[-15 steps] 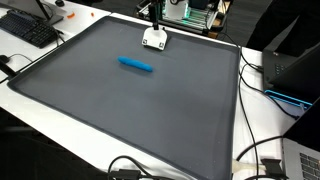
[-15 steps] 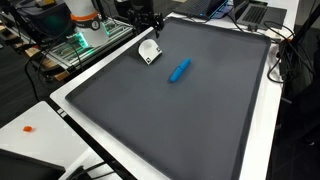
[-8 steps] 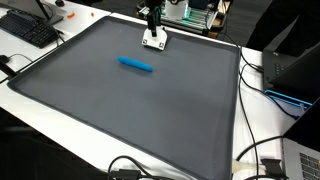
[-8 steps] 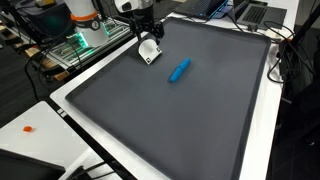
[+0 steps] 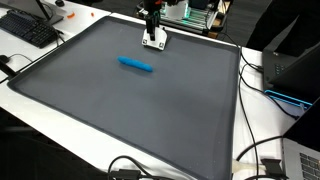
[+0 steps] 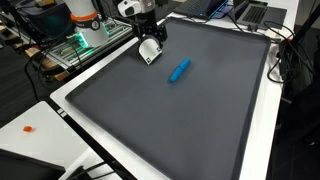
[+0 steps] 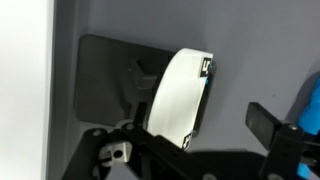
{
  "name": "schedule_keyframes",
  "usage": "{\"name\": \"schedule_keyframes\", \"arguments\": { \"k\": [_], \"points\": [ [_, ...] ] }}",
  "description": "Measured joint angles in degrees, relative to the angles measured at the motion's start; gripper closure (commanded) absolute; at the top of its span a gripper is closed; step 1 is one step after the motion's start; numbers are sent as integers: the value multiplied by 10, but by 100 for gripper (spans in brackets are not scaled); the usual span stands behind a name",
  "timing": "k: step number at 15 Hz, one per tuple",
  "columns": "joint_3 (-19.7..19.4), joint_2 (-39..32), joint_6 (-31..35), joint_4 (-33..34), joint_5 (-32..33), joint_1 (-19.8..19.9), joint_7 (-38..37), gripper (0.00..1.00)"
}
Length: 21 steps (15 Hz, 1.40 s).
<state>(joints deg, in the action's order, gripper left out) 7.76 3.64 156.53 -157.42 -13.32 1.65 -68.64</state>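
The gripper (image 6: 148, 32) is seen directly over a white object (image 6: 149, 50), close above it, near the far edge of a dark grey mat (image 6: 200, 110). The jaws are spread wide & nothing is grasped. In the wrist view one black finger (image 7: 262, 118) is seen beside the obj., apart from it.

The white object is shown in the wrist view (image 7: 180, 95) as smooth & matte, curved like a short cylinder on its side, w/ a small dark mark at its rim.

The mat is flat, rectangular w/ rounded corners & a thin raised rim, and is laid on a white table (image 6: 45, 115).

A blue stick (image 5: 136, 65), slim w/ rounded ends, is laid flat approx. mid-mat, well apart from the white object. A black keyboard (image 5: 30, 30) is seen at a table corner in an ext. view.
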Motion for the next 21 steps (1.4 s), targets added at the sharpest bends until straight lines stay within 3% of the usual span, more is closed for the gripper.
{"name": "schedule_keyframes", "arguments": {
  "k": [4, 5, 7, 8, 17, 21],
  "points": [
    [-5, -7, 24, 0, 0, -6, 0, 0],
    [-6, -9, 29, 0, 0, -7, -1, 5],
    [-7, -11, 40, 0, 3, -8, -6, 14],
    [-7, -12, 44, 0, 7, -8, -12, 30],
    [-16, -21, 61, 0, 49, -8, -71, 99],
    [-20, -22, 60, 0, 61, -8, -100, 99]
  ]
}}
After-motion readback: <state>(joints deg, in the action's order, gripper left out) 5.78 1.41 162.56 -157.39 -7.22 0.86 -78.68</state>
